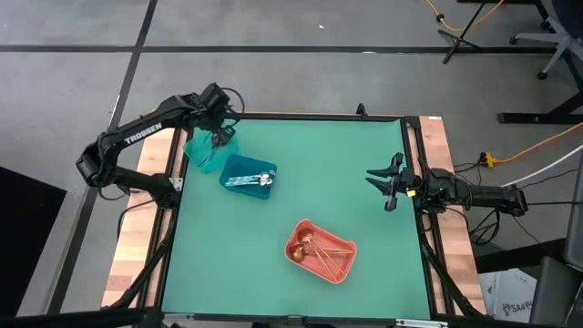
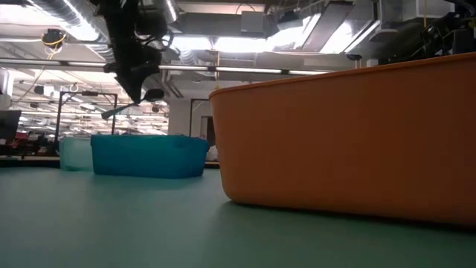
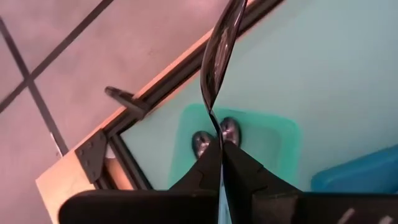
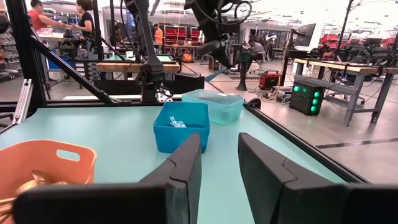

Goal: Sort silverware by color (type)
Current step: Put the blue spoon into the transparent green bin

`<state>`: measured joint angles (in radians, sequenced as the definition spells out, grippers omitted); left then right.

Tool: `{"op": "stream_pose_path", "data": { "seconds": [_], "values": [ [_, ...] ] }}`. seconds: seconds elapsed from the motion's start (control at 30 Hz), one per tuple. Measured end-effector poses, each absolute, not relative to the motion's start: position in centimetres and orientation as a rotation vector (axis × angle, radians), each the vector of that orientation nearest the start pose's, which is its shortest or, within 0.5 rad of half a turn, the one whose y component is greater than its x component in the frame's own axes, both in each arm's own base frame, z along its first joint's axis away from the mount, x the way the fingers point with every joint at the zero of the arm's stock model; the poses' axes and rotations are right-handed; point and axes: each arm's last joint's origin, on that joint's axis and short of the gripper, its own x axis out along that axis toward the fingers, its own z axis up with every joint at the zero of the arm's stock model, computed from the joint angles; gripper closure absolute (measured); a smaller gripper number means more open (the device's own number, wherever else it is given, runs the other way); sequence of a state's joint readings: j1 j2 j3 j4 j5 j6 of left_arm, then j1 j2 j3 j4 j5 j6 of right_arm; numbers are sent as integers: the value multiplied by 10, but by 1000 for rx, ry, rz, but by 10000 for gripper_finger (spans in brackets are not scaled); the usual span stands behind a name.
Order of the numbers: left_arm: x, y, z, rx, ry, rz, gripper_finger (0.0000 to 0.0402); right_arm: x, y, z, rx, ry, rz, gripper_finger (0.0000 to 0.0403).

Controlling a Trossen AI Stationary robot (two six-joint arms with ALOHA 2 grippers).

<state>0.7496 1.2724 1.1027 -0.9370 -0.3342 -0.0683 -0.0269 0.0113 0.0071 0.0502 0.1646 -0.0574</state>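
Hovering over the teal bin (image 1: 204, 151), the left hand (image 1: 219, 133) pinches a dark spoon (image 3: 217, 56) tight between closed fingers; two more dark utensils (image 3: 214, 138) already lie inside that bin. Just beside it on the green tabletop (image 1: 346, 164), the blue bin (image 1: 248, 177) holds silver pieces (image 1: 253, 179). Farther from the teal bin, the coral bin (image 1: 319, 250) carries copper-gold spoons (image 1: 314, 251). Well apart, at the tabletop's edge, the right hand (image 1: 381, 180) waits, fingers parted, empty.
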Motion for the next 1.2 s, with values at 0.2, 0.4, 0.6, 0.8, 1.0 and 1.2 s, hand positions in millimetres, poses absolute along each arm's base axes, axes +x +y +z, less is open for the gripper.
{"op": "stream_pose_path", "data": {
  "seconds": [0.2,0.4,0.6,0.8,1.0,1.2],
  "values": [
    [154,174,270,-347,1153,1045,400,97,-7,170,-54,-40,-192,306],
    [144,168,235,-418,1236,1064,400,97,-7,170,-54,-40,-192,306],
    [140,163,209,-438,1251,1040,400,97,-7,170,-54,-40,-193,306],
    [139,161,193,-442,1237,1033,400,97,-7,170,-54,-40,-192,306],
    [136,158,183,-443,1240,1032,400,97,-7,170,-54,-40,-192,306],
    [135,157,170,-433,1202,1040,400,97,-7,170,-54,-40,-193,306]
  ]
}}
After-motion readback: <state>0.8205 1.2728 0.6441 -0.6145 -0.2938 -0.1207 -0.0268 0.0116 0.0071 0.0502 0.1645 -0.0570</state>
